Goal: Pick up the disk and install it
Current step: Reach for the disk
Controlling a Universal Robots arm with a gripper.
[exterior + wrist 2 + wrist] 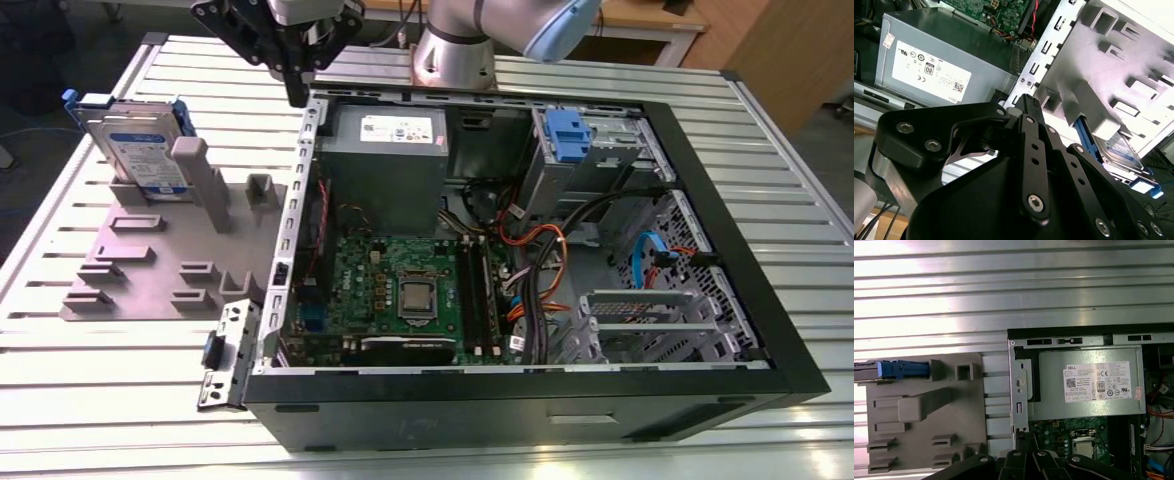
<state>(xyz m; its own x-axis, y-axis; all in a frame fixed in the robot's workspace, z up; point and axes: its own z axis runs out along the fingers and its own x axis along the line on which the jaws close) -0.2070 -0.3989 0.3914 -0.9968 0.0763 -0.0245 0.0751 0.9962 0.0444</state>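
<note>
In the exterior view the disk (134,145) stands unpicked in the grey holder (147,270) at the exterior view's left, the gripper (295,88) closed, empty, above the computer case's (467,410) far rim; the second wrist view shows fingertips (1027,107) together; the first wrist view, the disk (901,369) in its holder, nothing installed.

In the exterior view, a tall fixture post (191,180) crowds the upright disk (134,150) at its 3 o'clock; bare slatted table (220,90) lies open at 1 o'clock. The computer case wall (310,150) stands at 6 o'clock of the gripper (296,95).

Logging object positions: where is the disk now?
The disk stands upright on the grey fixture at the exterior view's left, beside the open computer case.
</note>
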